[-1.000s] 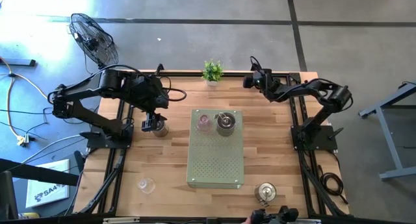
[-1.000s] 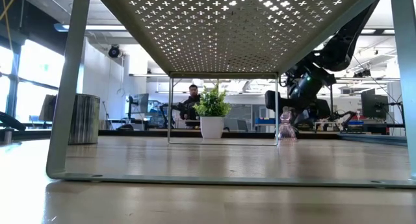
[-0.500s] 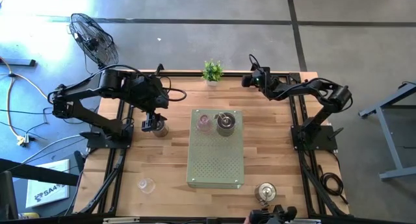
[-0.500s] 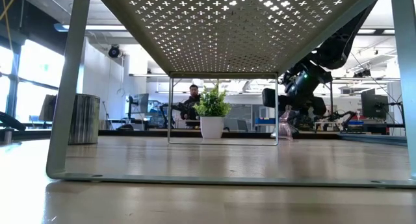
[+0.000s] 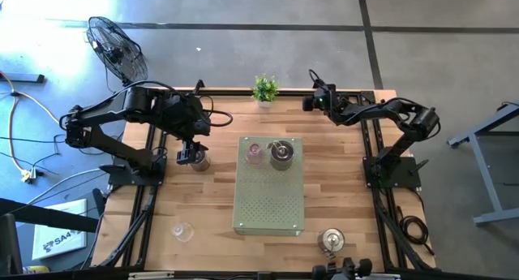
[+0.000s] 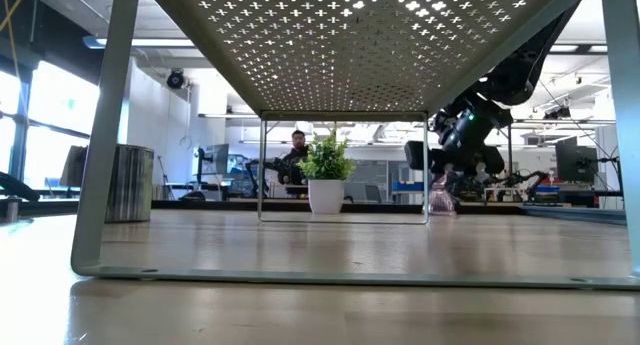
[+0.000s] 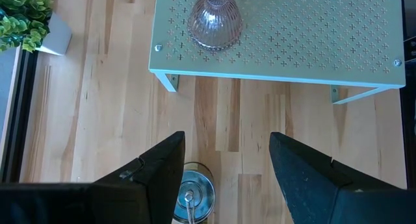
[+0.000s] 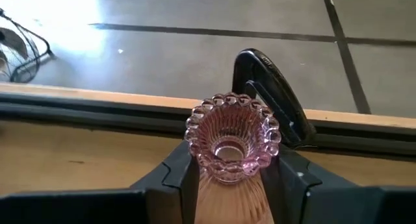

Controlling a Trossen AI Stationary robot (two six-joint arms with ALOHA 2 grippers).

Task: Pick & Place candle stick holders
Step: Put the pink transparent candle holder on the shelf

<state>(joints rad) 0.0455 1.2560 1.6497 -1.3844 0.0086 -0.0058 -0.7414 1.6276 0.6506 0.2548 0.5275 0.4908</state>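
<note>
Table's (image 5: 349, 191) far-right edge: right gripper (image 8: 227, 175) clamps pink holder (image 8: 232, 138).

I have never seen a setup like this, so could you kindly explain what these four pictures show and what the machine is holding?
Two dark robot arms work at a wooden table. One picture looks straight down, one looks level across the tabletop, and two come from cameras on the arms' wrists.

A perforated metal stand in the middle carries a pink glass holder and a silvery holder. A clear holder and another silvery one stand near the front edge, and a small potted plant at the back.

The right end effector is shut on a second pink glass holder at the back right corner. The left end effector hangs open over a silvery holder beside the stand.
</note>
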